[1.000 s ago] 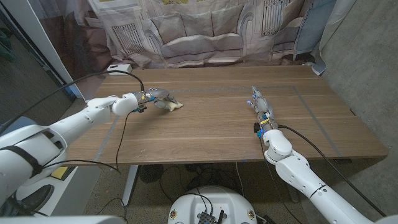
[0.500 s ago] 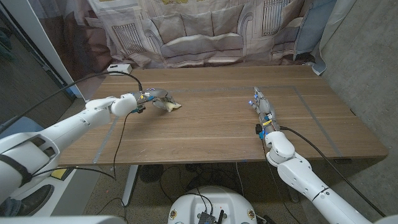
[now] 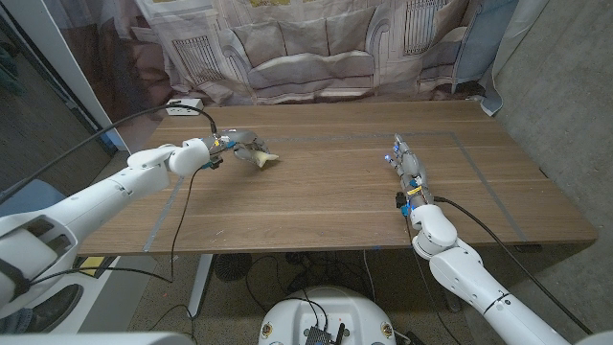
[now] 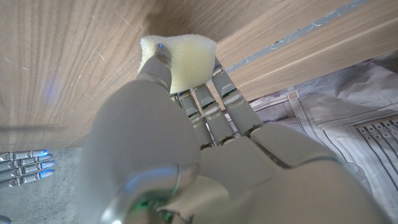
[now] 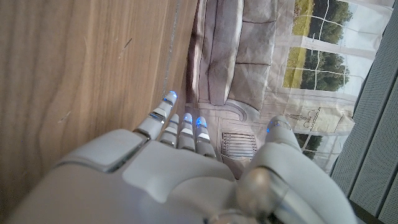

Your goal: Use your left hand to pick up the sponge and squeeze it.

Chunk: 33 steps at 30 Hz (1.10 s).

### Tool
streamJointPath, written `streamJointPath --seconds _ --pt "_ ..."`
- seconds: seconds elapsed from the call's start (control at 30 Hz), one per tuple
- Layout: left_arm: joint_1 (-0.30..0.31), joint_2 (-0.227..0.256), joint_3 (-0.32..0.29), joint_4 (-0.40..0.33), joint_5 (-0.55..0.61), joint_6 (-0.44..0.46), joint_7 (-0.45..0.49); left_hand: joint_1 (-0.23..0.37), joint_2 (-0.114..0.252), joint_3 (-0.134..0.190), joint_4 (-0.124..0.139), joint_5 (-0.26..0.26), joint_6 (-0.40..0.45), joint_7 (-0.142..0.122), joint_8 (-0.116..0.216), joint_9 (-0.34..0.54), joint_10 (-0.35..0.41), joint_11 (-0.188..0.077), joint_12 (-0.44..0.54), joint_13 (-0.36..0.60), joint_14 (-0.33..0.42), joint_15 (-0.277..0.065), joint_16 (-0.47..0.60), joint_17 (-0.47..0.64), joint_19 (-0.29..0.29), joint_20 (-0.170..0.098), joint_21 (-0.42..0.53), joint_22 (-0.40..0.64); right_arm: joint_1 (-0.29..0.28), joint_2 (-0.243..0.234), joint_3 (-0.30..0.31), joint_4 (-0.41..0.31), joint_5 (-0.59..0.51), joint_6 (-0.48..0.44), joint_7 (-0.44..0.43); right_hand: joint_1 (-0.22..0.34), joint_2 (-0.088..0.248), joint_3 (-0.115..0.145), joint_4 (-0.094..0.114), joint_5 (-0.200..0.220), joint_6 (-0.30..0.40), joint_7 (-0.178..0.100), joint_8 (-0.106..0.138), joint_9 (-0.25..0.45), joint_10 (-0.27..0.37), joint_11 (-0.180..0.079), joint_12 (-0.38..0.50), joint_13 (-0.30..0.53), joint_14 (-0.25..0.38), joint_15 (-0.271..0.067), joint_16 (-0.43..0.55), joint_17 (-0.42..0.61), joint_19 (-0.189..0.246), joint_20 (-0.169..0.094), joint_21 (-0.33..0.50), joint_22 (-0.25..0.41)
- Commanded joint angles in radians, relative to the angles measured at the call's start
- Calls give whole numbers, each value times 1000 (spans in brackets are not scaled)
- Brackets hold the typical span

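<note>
A pale yellow sponge point(image 3: 261, 157) is held by my left hand point(image 3: 237, 146) a little above the wooden table point(image 3: 326, 201) at its far left. In the left wrist view the sponge point(image 4: 180, 56) is pinched between the thumb and the fingers point(image 4: 214, 99) of my left hand point(image 4: 199, 130), and it looks compressed. My right hand point(image 3: 403, 163) is held edge-down above the table's right half, fingers straight and together, holding nothing. The right wrist view looks along my right hand point(image 5: 180, 162) toward the far edge.
A white box point(image 3: 185, 104) sits at the table's far left corner. A curtain printed with a sofa point(image 3: 306, 48) hangs behind the table. Thin tape lines point(image 3: 479, 172) mark the tabletop.
My left hand has lifted the sponge off the table and drawn it slightly away from me. The sponge looks smaller in the grip. My right hand stays in place.
</note>
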<state>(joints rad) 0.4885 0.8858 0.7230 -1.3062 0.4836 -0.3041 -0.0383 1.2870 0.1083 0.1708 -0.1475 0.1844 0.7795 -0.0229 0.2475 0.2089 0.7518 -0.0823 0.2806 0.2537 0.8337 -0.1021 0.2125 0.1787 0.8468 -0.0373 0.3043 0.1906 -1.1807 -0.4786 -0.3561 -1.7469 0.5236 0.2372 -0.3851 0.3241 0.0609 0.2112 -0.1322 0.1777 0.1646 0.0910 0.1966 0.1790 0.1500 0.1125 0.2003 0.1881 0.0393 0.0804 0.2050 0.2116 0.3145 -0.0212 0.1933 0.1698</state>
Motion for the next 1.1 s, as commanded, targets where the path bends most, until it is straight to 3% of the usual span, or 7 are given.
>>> streamJointPath --seconds 0.03,0.3,0.53,0.9,0.97,1.0,1.1 --pt "71 58 -76 -151 -13 81 -9 2 11 10 2 -4 -4 6 -3 3 5 4 -1 6 5 -54 -4 2 1 5 10 2 -10 3 5 5 4 25 13 6 6 -3 -3 -2 7 3 -2 6 7 6 0 3 6 -2 9 3 5 5 3 2" --pt "99 96 -118 -252 -8 138 -52 28 15 27 -13 -1 -17 6 -13 3 -12 11 -12 9 -24 -44 -19 3 -15 13 5 2 -17 1 9 -2 5 37 18 5 6 -4 -3 -2 8 3 -2 6 7 5 0 4 5 -2 8 3 5 5 3 2" --pt "105 88 -132 -277 1 136 -43 41 18 38 -18 1 -27 9 -19 3 -25 16 -19 12 -36 -36 -23 5 -23 17 3 2 -29 -8 25 -12 15 41 22 5 6 -4 -2 -2 8 3 -2 6 8 7 0 4 6 -2 8 3 6 5 3 2" --pt "118 66 -154 -279 -47 137 -47 123 28 90 -29 7 36 29 -1 8 28 24 -2 27 23 -40 -1 11 48 24 40 5 -30 -16 31 -23 22 35 30 5 6 -5 -2 -2 9 3 -2 6 7 5 -1 4 7 -2 9 4 6 7 2 2" --pt "117 67 -153 -282 -49 140 -58 146 31 107 -29 9 99 27 24 16 69 23 14 37 54 -50 8 14 66 16 53 6 -29 -14 30 -24 18 37 28 5 6 -5 -2 -2 9 4 -2 6 7 6 -1 4 7 -1 9 4 6 7 2 2" --pt "116 68 -152 -283 -48 142 -63 170 36 122 -28 14 193 44 74 38 85 23 20 49 66 -48 12 21 70 18 63 8 -29 -13 29 -24 17 38 27 5 6 -5 -2 -2 10 3 -2 6 7 6 -1 4 7 -1 9 4 6 7 2 2" --pt "117 72 -154 -291 -52 148 -74 209 36 136 -28 24 249 79 137 83 140 11 43 82 119 -60 49 51 88 17 86 11 -30 -8 25 -20 12 46 28 5 6 -5 -2 -2 11 4 -2 6 6 6 -1 4 7 0 9 4 6 8 2 2"
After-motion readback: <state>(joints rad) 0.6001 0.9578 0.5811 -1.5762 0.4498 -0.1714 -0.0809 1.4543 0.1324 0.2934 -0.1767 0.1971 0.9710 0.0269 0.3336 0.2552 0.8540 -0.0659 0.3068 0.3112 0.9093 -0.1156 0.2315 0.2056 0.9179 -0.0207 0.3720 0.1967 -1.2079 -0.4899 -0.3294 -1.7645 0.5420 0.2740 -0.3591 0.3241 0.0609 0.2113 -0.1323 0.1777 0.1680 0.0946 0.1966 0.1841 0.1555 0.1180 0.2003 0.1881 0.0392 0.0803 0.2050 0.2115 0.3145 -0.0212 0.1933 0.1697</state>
